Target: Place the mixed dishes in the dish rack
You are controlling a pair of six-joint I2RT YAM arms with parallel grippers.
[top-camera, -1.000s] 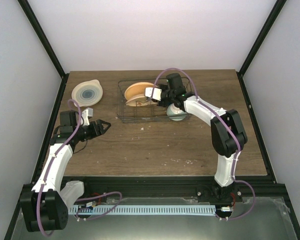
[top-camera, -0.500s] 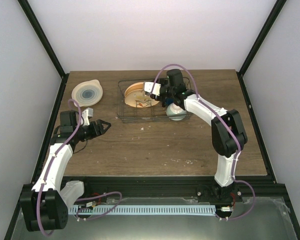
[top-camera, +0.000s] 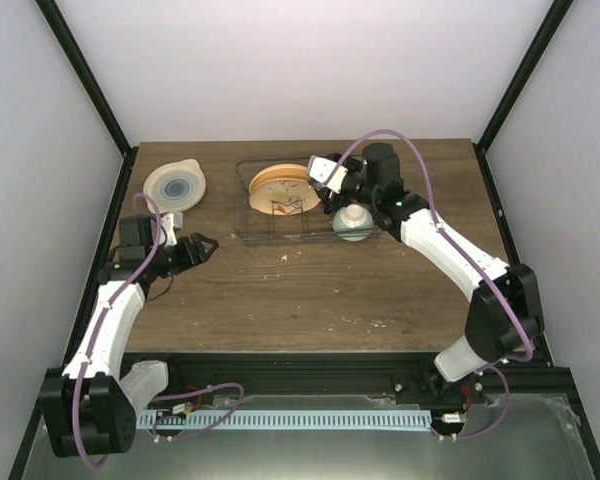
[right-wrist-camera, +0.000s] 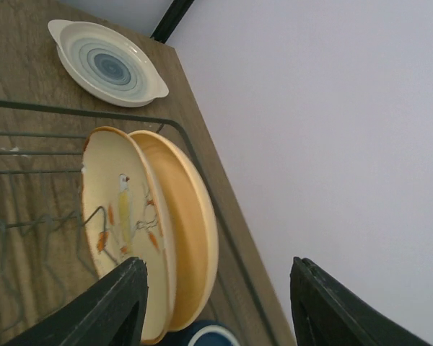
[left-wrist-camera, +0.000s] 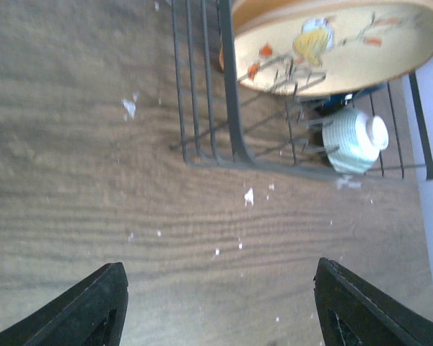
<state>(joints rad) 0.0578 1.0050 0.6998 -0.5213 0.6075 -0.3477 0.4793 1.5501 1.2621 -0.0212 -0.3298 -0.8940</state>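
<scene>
The wire dish rack (top-camera: 244, 236) stands at the table's back middle. The orange plate with the bird picture (top-camera: 283, 195) stands on edge in it, leaning on a plain orange plate (right-wrist-camera: 191, 231) behind it. The bird plate also shows in the left wrist view (left-wrist-camera: 332, 43) and the right wrist view (right-wrist-camera: 123, 216). The mint-green bowl (top-camera: 353, 222) lies in the rack's right end. The dark blue mug (right-wrist-camera: 211, 337) shows only as a rim beside the plates. The cream plate with blue-grey rings (top-camera: 175, 187) lies on the table, back left. My right gripper (top-camera: 323, 170) is open and empty above the rack's back right. My left gripper (top-camera: 202, 245) is open and empty, left of the rack.
The rack's near corner (left-wrist-camera: 234, 137) lies ahead of the left gripper (left-wrist-camera: 220, 288), with white crumbs (left-wrist-camera: 249, 194) on the wood between. The black frame post (right-wrist-camera: 169, 18) and the white wall stand behind the cream plate (right-wrist-camera: 108, 65). The right gripper (right-wrist-camera: 216, 288) faces the plates.
The right gripper has let go of the bird plate, which now leans in the rack, and has drawn back to the right. The left arm has barely moved.
</scene>
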